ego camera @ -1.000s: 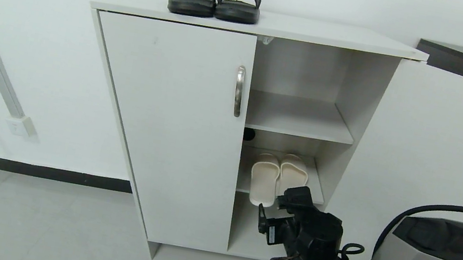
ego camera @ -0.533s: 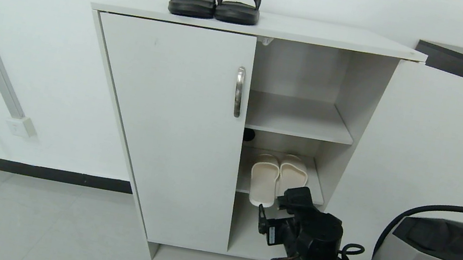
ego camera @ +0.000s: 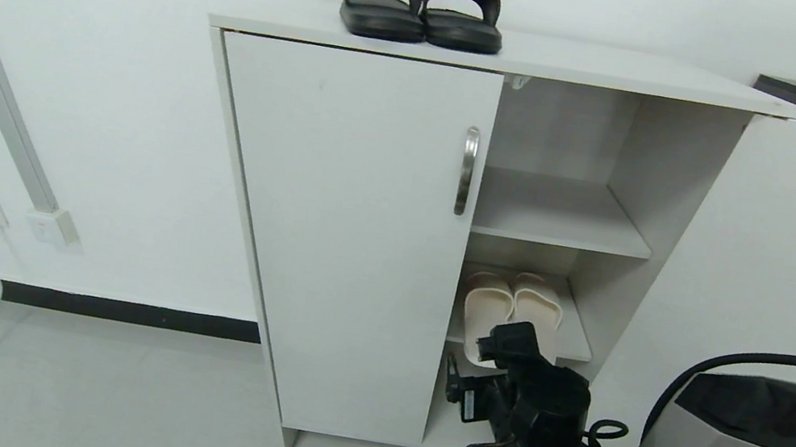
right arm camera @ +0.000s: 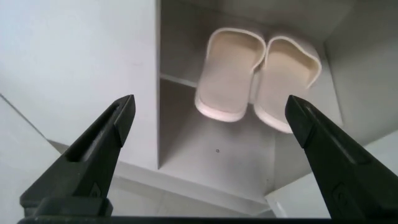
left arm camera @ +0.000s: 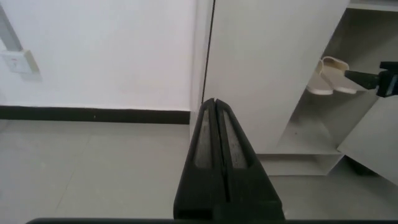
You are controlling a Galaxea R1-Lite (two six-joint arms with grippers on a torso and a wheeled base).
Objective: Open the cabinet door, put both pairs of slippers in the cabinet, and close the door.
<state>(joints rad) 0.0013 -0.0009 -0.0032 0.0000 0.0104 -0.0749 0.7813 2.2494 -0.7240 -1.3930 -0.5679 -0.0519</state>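
The cream slippers (ego camera: pixel 514 308) lie on the cabinet's (ego camera: pixel 329 244) middle shelf (ego camera: pixel 573 342), with the right door (ego camera: pixel 791 268) open. The black slippers (ego camera: pixel 421 6) sit on its top, yet to go in before the door is closed. The right pincer (right arm camera: pixel 210 106) hangs released before the cream pair; the left pincer (left arm camera: pixel 214 109) is clenched, empty.

White cabinet (ego camera: pixel 638 71), right door (ego camera: pixel 793 260) swung open; cream slippers (ego camera: pixel 494 306) on lower shelf; black slippers (ego camera: pixel 420 24) paired on top.
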